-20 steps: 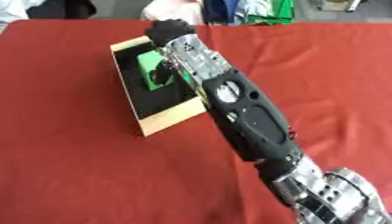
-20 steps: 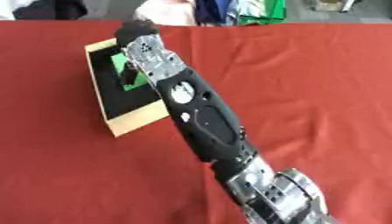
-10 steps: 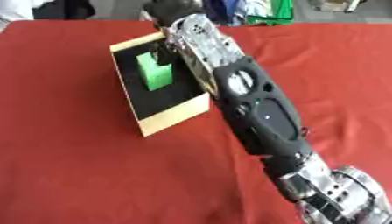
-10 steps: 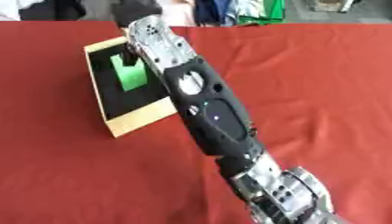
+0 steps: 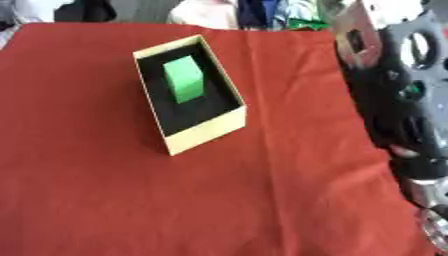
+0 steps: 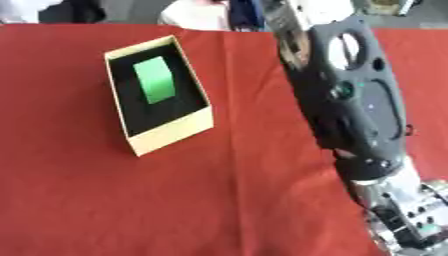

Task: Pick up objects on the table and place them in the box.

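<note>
— Where was the green block?
— Inside the tan box, on its black lining, well left of the right arm.
— And the robot hand?
— Cut off at the top edge; its fingers couldn't be told.
— Room to move?
— Bare red-covered counter lay around the box.

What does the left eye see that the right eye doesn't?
Both views show bare red cloth all the way between the box and the arm on the right. Only the right eye view shows the black forearm whole, reaching up past the table's far edge. Both show the green block lying inside the yellow box. Neither shows a whole robot hand.
</note>
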`<state>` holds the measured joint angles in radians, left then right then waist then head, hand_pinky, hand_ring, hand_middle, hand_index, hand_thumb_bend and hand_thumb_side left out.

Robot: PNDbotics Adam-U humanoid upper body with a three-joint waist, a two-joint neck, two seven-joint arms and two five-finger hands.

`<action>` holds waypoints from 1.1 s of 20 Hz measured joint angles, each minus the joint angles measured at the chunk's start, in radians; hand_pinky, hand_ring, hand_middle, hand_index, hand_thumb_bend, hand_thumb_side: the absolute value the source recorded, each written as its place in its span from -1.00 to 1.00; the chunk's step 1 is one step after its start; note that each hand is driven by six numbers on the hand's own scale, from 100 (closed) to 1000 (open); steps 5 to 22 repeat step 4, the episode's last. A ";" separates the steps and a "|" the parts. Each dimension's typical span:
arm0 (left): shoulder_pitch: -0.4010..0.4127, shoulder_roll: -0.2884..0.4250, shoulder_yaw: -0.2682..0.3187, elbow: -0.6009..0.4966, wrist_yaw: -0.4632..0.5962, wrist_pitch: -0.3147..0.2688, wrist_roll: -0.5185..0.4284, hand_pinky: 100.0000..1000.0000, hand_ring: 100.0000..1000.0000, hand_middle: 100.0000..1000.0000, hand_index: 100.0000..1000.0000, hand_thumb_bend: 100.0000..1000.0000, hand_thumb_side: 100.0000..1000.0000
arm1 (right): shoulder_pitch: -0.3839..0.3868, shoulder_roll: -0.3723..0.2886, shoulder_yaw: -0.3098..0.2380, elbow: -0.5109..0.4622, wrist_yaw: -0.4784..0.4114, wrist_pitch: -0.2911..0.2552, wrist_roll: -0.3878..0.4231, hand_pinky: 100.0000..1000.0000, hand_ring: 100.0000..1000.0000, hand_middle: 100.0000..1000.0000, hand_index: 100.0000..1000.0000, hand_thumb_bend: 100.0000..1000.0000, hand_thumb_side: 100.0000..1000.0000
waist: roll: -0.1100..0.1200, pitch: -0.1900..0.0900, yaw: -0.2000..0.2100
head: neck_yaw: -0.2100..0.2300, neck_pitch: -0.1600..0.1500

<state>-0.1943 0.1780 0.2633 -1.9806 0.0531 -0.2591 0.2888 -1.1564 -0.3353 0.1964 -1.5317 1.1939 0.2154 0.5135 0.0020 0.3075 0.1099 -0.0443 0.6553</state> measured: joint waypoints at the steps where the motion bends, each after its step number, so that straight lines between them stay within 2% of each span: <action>1: 0.000 0.000 0.001 0.000 -0.001 -0.001 0.002 0.06 0.19 0.12 0.36 -1.00 -0.31 | 0.017 -0.031 -0.004 -0.025 -0.034 0.021 -0.025 0.54 0.61 0.74 0.91 -1.00 -0.74 | 0.000 0.000 -0.002 | 0.005 0.000; 2: 0.001 0.001 0.001 0.000 -0.002 -0.002 0.005 0.06 0.19 0.12 0.36 -1.00 -0.32 | 0.036 -0.060 -0.008 -0.050 -0.070 0.044 -0.053 0.49 0.57 0.70 0.87 -1.00 -0.63 | 0.000 0.000 -0.004 | 0.009 0.000; 4: 0.001 0.008 0.003 0.000 -0.004 -0.004 0.010 0.06 0.19 0.11 0.36 -1.00 -0.32 | 0.080 -0.113 -0.020 -0.097 -0.144 0.089 -0.122 0.44 0.51 0.66 0.82 -1.00 -0.65 | 0.000 0.000 -0.008 | 0.015 0.000; 22: 0.001 0.008 0.003 0.000 -0.004 -0.004 0.010 0.06 0.19 0.11 0.36 -1.00 -0.32 | 0.080 -0.113 -0.020 -0.097 -0.144 0.089 -0.122 0.44 0.51 0.66 0.82 -1.00 -0.65 | 0.000 0.000 -0.008 | 0.015 0.000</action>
